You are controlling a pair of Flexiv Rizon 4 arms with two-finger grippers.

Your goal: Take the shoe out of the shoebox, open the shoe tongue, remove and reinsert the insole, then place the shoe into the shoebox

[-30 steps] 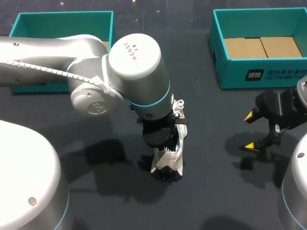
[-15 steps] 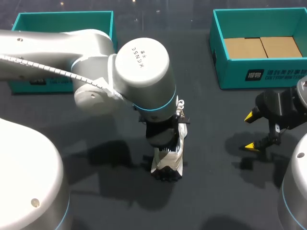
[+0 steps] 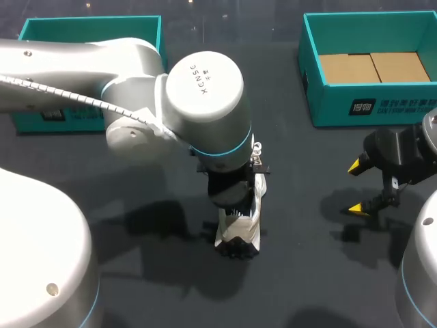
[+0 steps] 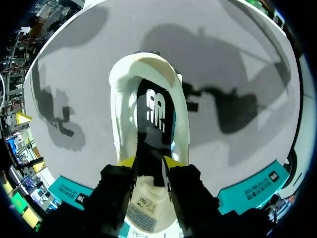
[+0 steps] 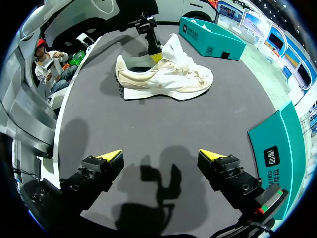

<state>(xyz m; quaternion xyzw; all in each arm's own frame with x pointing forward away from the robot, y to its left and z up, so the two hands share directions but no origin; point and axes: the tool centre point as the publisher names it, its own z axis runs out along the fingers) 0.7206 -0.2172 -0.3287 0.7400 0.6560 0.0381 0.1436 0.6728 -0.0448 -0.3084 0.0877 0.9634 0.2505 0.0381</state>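
The shoe (image 3: 239, 229) stands on the dark surface (image 3: 307, 273) between the two teal shoeboxes, out of both and well apart from them. It rests on its sole, and its tongue (image 5: 173, 49) is lifted up from the opening. So the first two steps look done, and the step in hand is, I think, the taking out of the insole (image 4: 154, 106).

The left arm (image 3: 205, 89) comes down straight on the shoe, and the left gripper (image 4: 149, 161) is inside the opening, just behind the tongue. The black insole lies in the shoe and runs up between the two yellow tips. Whether the left gripper really pinches it, I cannot tell, because its own body covers the contact place.

The right gripper (image 3: 357, 187) hangs over the bare surface near the right shoebox (image 3: 355, 102), spread wide and holding nothing.

The next move probably calls for a firm hold on the edge of the insole and then a pull upward. The light shoe may rise together with it, so the right gripper may have to press the shoe down.

The head view hides the left gripper under the big wrist. Only the left wrist view shows the insole clearly. Only the right wrist view shows the shoe from the side, with the tongue raised.
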